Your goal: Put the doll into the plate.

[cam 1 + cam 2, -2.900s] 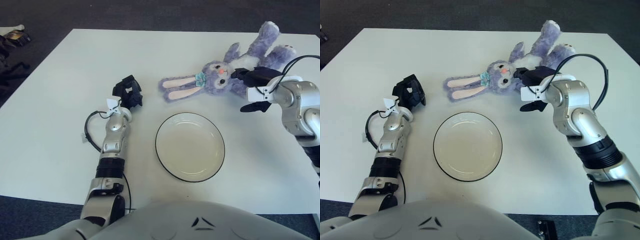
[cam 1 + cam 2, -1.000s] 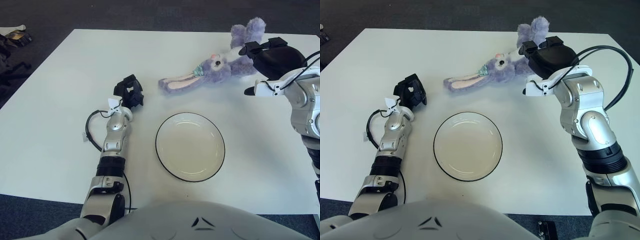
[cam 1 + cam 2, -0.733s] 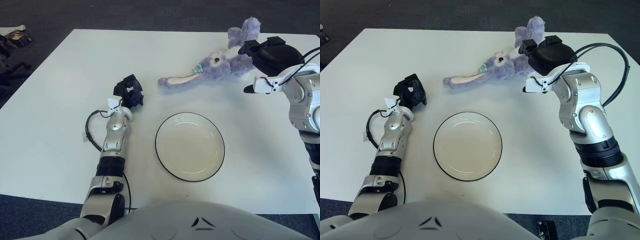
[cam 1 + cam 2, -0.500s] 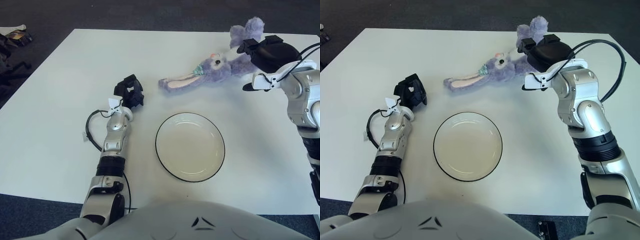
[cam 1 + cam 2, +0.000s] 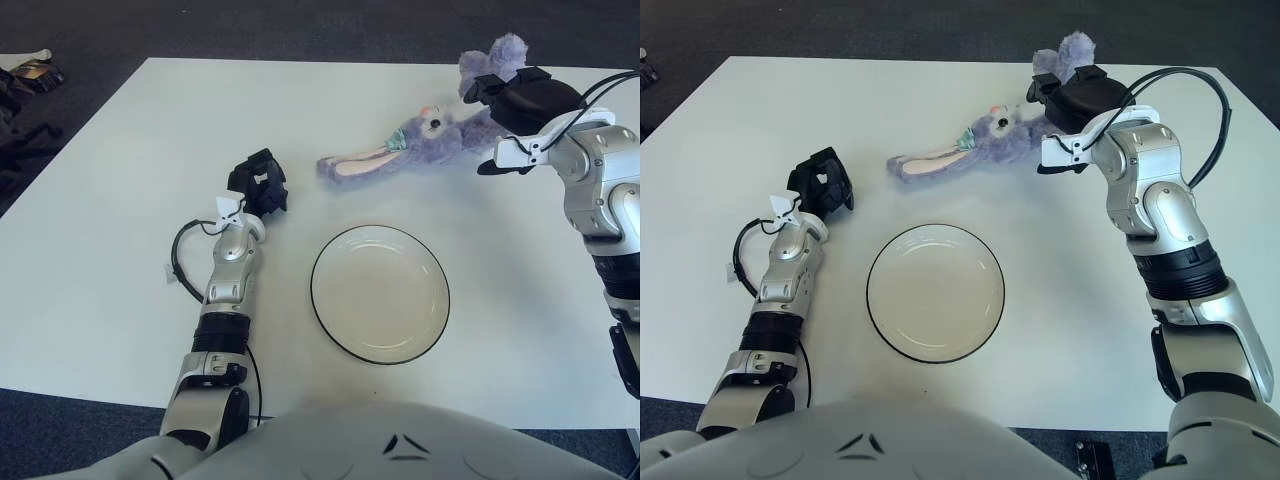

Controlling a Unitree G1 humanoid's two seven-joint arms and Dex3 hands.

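A: Where is the purple rabbit doll (image 5: 430,135)?

B: At the far right of the worktop (image 5: 120,220), its body under the open right hand (image 5: 520,100). The fingers (image 5: 1050,88) are not wrapped around its torso. Its head and long ears trail away from the fingers toward the middle of the worktop, ear tips resting on the surface.

A: So how much is done?

B: I judge the grasp not yet made and the carry not begun. The plate (image 5: 330,320) sits bare, nearer the robot than the fingers and well apart from the doll. Grasping, moving across, lowering and releasing are left.

A: And the arms?

B: The right arm reaches out with its forearm raised, the hand held nearly level over the doll. The left hand (image 5: 257,187) lies idle on the worktop, beside the plate's left, its fingers curled on nothing.
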